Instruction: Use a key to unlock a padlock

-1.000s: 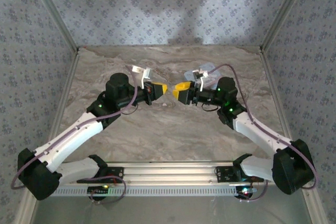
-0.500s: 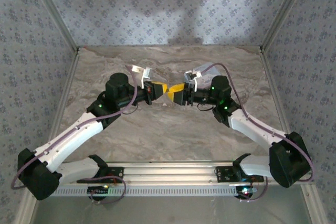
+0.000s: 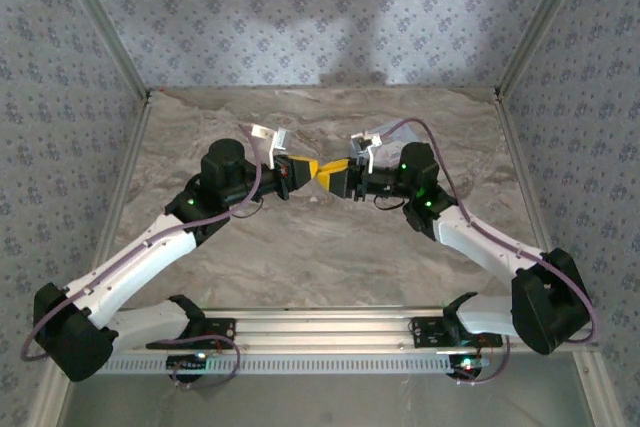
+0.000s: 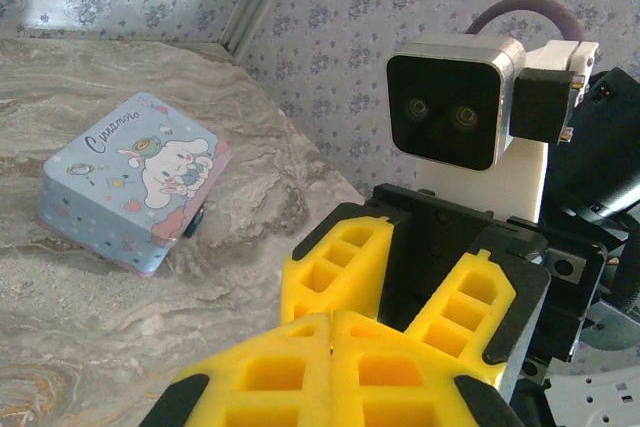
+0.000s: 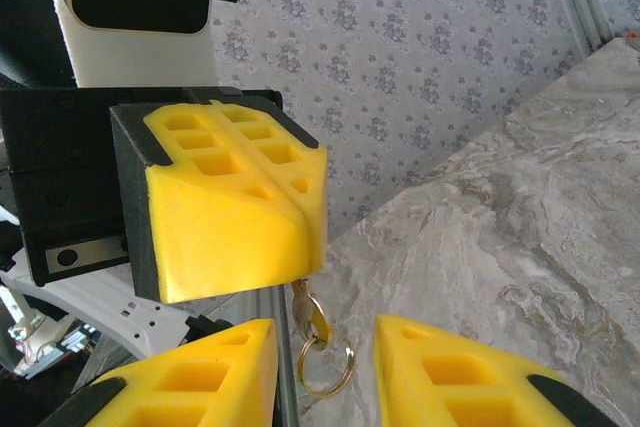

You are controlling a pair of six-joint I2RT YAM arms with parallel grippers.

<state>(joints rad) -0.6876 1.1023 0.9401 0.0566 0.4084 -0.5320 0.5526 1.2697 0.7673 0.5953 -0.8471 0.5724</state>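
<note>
1. because the key is small and has to be gripped well before it can enter a lock, my left claw [image 4: 331, 327] is held up above the middle of the table, its yellow pads pressed flat together with no gap.
2. pinched at the tip of those pads is the key [image 5: 303, 305]. it hangs downward with its ring [image 5: 325, 365] dangling free, which leaves something for the other side to take.
3. my right claw [image 5: 322, 347] faces the left one tip to tip, partly open, with one pad on each side of the ring and touching neither as far as i can see. i judge this a handover or a change of grip, not yet the unlocking.
4. towards the table's far edge, right of the middle, the light-blue tin [image 4: 130, 182] lies flat, well apart from both claws.
5. the padlock [image 4: 194, 220], as i take it, is the small dark thing against the tin's side. it is too small to be sure, and nothing touches it.
6. the tin's lid carries a looping script i read as "cinnamoro", its end unclear, above a white long-eared cartoon animal.
</note>
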